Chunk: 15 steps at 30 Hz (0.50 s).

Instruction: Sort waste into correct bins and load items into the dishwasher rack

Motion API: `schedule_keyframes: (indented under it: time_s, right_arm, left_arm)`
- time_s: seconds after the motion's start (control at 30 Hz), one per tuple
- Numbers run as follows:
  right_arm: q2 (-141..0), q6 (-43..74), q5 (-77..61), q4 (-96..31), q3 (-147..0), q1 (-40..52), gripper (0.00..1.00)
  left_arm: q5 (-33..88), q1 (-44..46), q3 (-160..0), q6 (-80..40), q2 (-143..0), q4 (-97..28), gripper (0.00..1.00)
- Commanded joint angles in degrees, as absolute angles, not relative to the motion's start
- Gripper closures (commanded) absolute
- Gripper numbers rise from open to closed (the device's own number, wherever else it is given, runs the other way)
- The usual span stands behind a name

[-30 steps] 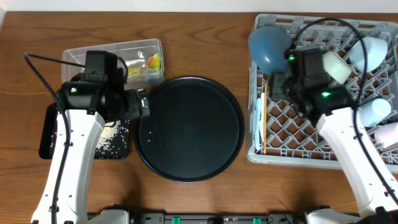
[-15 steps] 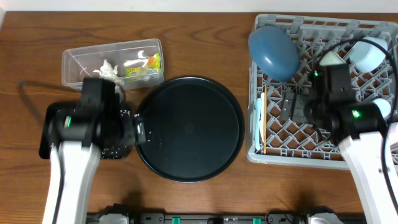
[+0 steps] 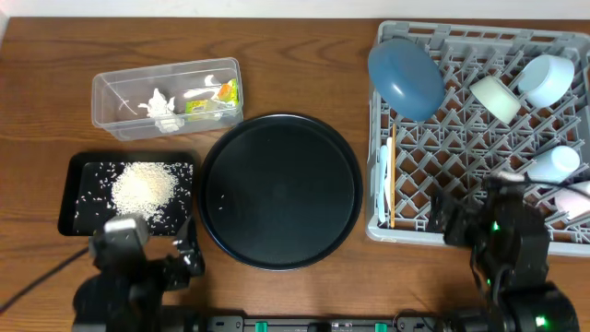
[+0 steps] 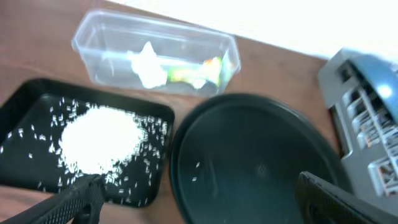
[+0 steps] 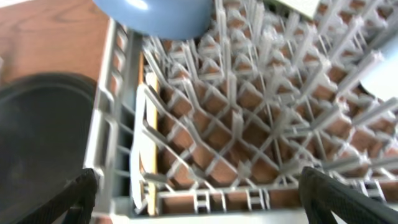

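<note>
Hovering, my left claw [image 4: 199, 182] and right claw [image 5: 198, 176] gaped wide, empty — rice [image 3: 143, 187] lay in the black tray [image 3: 65, 195], dishes [image 3: 406, 76] in the rack [image 3: 415, 229]. A careless swing might have clipped that tray, scattering grains.

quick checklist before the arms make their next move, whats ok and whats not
1. Left tool open and empty: ok.
2. Right tool open and empty: ok.
3. Tissue scraps and wrapper in the clear tub: ok.
4. Rice pile in the black rectangular tray: ok.
5. Round tray free of rice: not ok, a few grains lie on it.
6. Blue bowl and chopsticks in the rack: ok.
</note>
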State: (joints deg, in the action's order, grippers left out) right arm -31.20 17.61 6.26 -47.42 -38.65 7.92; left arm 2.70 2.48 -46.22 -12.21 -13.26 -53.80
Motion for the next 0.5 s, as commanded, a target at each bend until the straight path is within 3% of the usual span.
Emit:
schedule_keyframes:
  time_s: [0.0, 0.47]
  right_arm:
    - [-29.71, 18.37, 7.46, -50.68, -37.36, 7.55, 0.01]
    - [-29.87, 18.37, 7.46, -62.74, -37.36, 7.55, 0.01]
  left_arm:
    - [2.31, 2.55, -45.76, -12.78, -10.85, -53.89, 0.02]
    - [2.31, 2.55, -45.74, -12.8, -10.81, -53.91, 0.02]
